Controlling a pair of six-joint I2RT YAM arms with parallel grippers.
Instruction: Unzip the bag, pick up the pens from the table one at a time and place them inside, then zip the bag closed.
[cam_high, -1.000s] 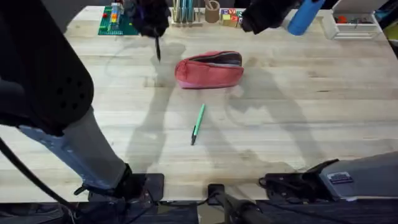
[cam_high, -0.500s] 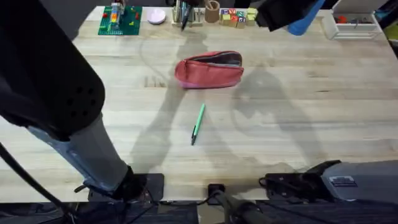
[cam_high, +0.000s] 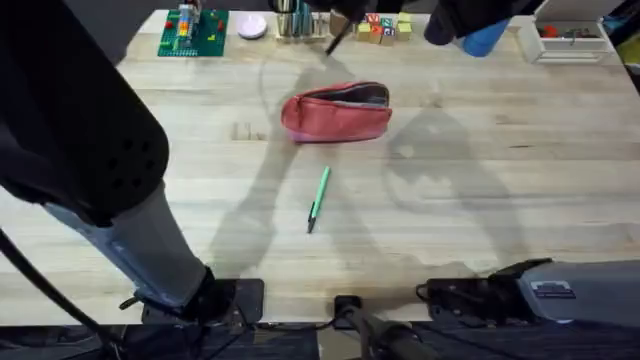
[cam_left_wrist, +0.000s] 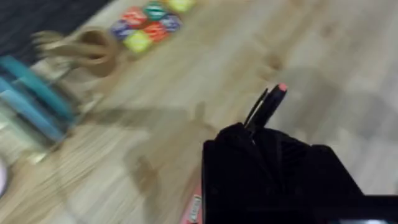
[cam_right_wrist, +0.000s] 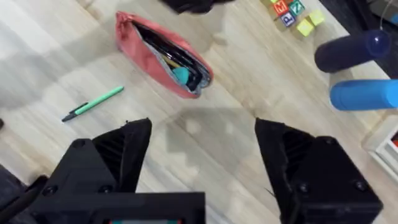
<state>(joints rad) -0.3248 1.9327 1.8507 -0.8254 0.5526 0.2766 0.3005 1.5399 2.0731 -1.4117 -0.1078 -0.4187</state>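
The salmon-pink bag (cam_high: 335, 112) lies unzipped at the far middle of the table (cam_high: 480, 200), with dark and teal items showing in its mouth (cam_right_wrist: 177, 65). A light green pen (cam_high: 318, 198) lies loose on the wood in front of the bag, also seen in the right wrist view (cam_right_wrist: 93, 102). My left gripper (cam_high: 340, 20) hangs in the air behind the bag, shut on the black pen (cam_left_wrist: 266, 104), which sticks out past the fingers. My right gripper (cam_right_wrist: 202, 127) hovers high to the right of the bag, open and holding nothing.
Along the far edge stand a green baseplate with bricks (cam_high: 195, 30), a rack of teal sticks (cam_high: 295, 18), lettered blocks (cam_high: 385, 25), blue cylinders (cam_right_wrist: 364, 93) and a white tray (cam_high: 570, 40). Bare wood stretches left and right of the green pen.
My left gripper has carried the black pen rightward along the far edge, from the far left to just behind the bag. The right gripper has drifted slightly right. Bag and green pen have not moved.
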